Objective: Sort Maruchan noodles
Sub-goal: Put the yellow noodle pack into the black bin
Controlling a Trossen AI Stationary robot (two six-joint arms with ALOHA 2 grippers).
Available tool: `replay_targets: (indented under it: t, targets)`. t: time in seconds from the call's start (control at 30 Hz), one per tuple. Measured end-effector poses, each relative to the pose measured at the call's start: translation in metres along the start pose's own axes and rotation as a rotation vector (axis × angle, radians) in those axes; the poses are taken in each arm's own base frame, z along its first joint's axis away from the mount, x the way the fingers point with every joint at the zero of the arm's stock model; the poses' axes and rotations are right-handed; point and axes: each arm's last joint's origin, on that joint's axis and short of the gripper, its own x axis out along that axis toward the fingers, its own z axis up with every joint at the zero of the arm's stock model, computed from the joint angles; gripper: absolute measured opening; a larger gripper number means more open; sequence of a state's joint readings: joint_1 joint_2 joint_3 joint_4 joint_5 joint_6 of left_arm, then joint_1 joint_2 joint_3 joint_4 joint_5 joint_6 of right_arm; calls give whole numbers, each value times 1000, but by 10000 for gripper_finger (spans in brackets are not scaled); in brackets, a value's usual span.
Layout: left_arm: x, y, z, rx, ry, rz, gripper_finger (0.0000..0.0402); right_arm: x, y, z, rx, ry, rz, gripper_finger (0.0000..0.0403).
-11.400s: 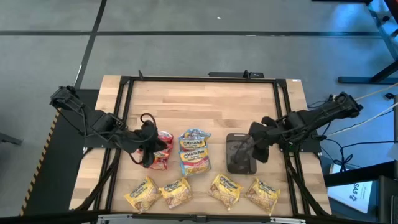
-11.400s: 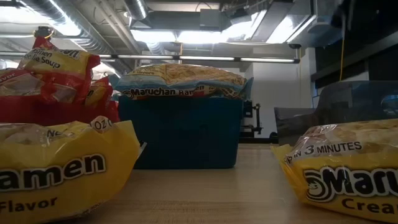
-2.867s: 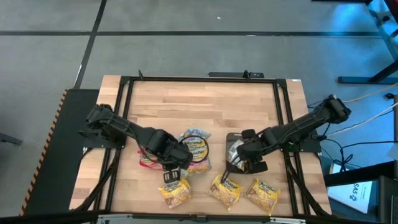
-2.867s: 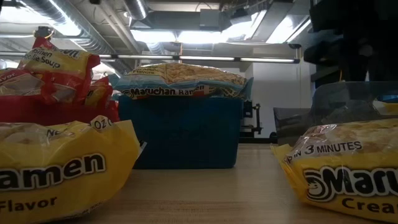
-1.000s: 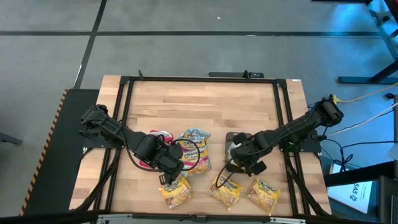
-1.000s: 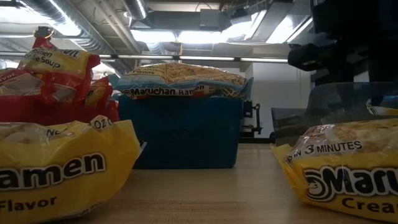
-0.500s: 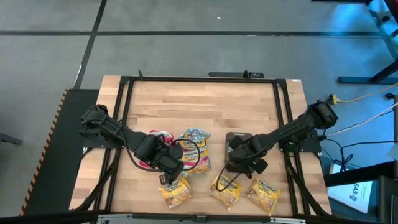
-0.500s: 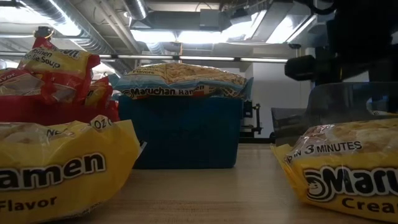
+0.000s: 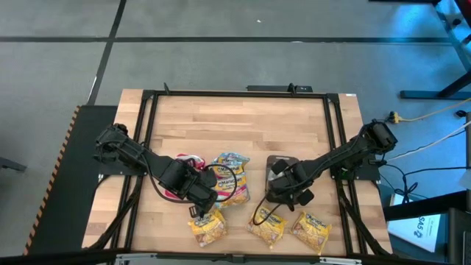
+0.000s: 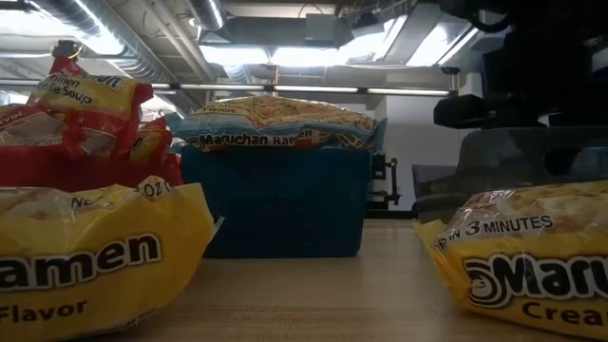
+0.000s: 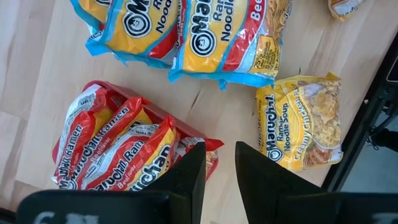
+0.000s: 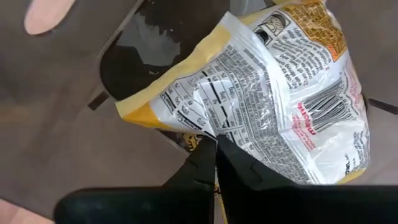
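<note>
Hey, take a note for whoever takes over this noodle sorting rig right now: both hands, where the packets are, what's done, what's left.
Left hand: open, empty, hovering over the edge of the red tray.
Right hand: shut, at the dark grey tray, tips against the yellow packet lying there; can't tell whether it pinches the wrapper.
Done: red packets are in the red tray, blue-edged packets sit on the blue tray, and one yellow packet is at the grey tray.
Left: three loose yellow packets on the bare table, probably bound for the grey tray.
</note>
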State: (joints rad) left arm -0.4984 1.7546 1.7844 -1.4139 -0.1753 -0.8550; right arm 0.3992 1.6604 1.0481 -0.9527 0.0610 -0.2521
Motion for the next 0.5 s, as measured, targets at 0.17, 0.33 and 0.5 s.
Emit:
replay_targets:
  t: [0.17, 0.33, 0.5]
  targets:
    - [0, 0, 0, 1, -18, 16, 80, 0, 1, -2, 42, 24, 10, 4]
    - [0, 1, 1, 0, -33, 29, 80, -12, 1, -1, 100, 48, 54, 2]
    - [0, 1, 1, 1, -44, 38, 80, -46, -5, 12, 128, -6, 25, 1]
